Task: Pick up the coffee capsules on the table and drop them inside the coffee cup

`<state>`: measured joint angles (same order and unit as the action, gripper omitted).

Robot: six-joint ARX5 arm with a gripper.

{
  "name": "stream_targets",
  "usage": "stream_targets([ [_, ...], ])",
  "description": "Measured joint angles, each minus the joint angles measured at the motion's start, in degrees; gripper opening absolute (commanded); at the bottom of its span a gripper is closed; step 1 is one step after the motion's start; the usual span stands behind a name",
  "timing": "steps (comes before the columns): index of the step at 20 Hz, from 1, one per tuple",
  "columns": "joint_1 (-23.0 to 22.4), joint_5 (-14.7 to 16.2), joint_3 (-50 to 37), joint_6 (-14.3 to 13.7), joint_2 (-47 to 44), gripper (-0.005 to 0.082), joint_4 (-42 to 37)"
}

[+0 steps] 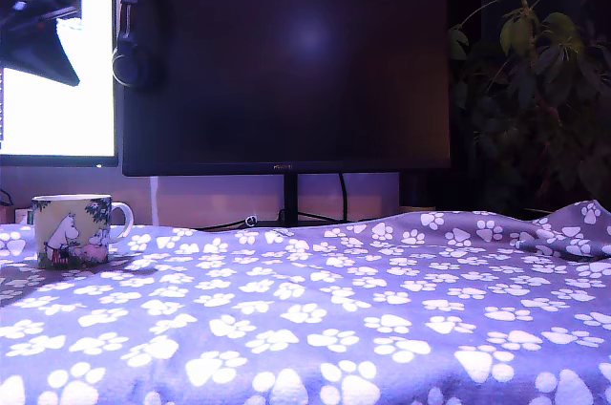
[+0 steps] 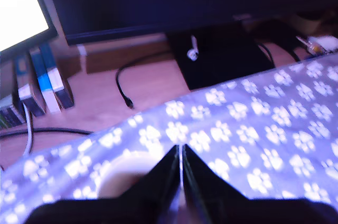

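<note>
Black gripper, fingers pressed together, over white-rimmed hippo-print ceramic coffee cup nr paw-print purple table edge; no capsule visible; centre before releasing.

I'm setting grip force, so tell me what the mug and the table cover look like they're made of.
The coffee cup looks like glazed ceramic: a smooth printed wall with a white rim and handle. The cover on the table looks like soft matte fabric, perhaps fleece: it rumples into folds at the exterior view's right and shows no shine. The gripper looks like hard, dark plastic or metal; which is unclear.
</note>
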<state>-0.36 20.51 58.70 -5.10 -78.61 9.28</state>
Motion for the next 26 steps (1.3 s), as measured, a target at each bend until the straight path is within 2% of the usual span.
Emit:
stream_targets([
  [2,0.0,0.0,-4.6,0.7,2.3,-0.0019,-3.5],
  [6,0.0,0.0,-15.5,4.7,7.1,-0.0019,-12.0],
  [9,0.0,-0.6,-22.6,6.1,12.1,-0.0019,-15.3],
  [18,0.0,-1.8,-36.6,6.5,19.4,-0.0019,-20.2],
  [21,0.0,-2.9,-37.3,6.5,20.1,-0.0019,-20.7],
  [26,0.0,-3.0,-37.3,6.5,20.1,-0.0019,-20.9],
])
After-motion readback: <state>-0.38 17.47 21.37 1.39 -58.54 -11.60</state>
